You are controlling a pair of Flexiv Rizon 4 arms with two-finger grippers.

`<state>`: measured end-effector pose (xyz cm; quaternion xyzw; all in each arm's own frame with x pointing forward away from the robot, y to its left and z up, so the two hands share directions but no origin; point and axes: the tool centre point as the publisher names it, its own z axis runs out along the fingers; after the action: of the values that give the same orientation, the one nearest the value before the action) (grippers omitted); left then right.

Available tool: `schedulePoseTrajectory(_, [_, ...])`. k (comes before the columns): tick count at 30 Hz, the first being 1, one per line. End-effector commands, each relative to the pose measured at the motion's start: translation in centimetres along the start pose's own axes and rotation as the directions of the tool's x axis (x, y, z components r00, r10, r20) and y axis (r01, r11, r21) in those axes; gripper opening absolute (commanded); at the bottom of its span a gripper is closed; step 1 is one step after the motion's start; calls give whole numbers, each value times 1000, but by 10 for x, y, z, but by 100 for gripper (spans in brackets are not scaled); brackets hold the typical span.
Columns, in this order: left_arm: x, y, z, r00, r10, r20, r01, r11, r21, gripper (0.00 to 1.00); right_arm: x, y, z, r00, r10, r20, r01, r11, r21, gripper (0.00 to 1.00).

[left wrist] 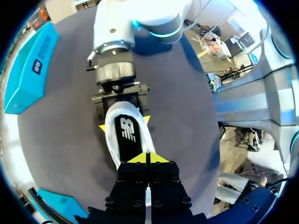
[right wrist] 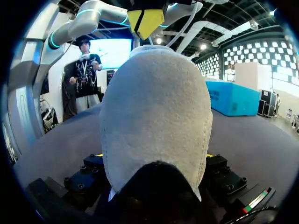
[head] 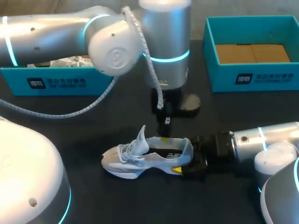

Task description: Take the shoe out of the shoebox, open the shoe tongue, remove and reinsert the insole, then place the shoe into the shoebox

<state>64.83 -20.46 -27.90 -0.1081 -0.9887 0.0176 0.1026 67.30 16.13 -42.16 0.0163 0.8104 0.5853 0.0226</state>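
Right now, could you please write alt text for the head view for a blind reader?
A white and grey mesh sneaker stands on the dark table, its heel clamped in the right gripper, with the left gripper closed at its opening. A teal cardboard left box and right box sit behind.

Shoe (head: 140, 158) heel looks rough matt suede-like cloth, insole (left wrist: 128, 140) smooth matt black; arms (head: 56, 32) glossy silver metal/plastic; table (head: 224, 116) matt dark, cloth-like; boxes (head: 252, 77) matt teal cardboard, one w/ brown paperboard inside.
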Motion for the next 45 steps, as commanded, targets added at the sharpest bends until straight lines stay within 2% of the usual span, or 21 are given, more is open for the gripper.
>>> schedulePoseTrajectory(1, [-4, -2, 17, 1000, -11, -7, 10, 999, -34, 0, 0, 0, 0, 1000, 0, 1, 0, 1000, 3, 0])
schedulePoseTrajectory(22, [-29, 22, 63, 999, -45, -13, 45, 998, -37, 0, 0, 0, 0, 1000, 0, 1, 0, 1000, 3, 0])
schedulePoseTrajectory(32, [-4, 37, 87, 993, -56, -103, 51, 997, -49, 0, 0, 0, 0, 1000, 0, 1, 0, 1000, 3, 0])
schedulePoseTrajectory(45, [0, 41, 98, 987, -75, -139, 71, 997, -32, 0, 0, 0, 0, 1000, 0, 1, 0, 1000, 3, 0])
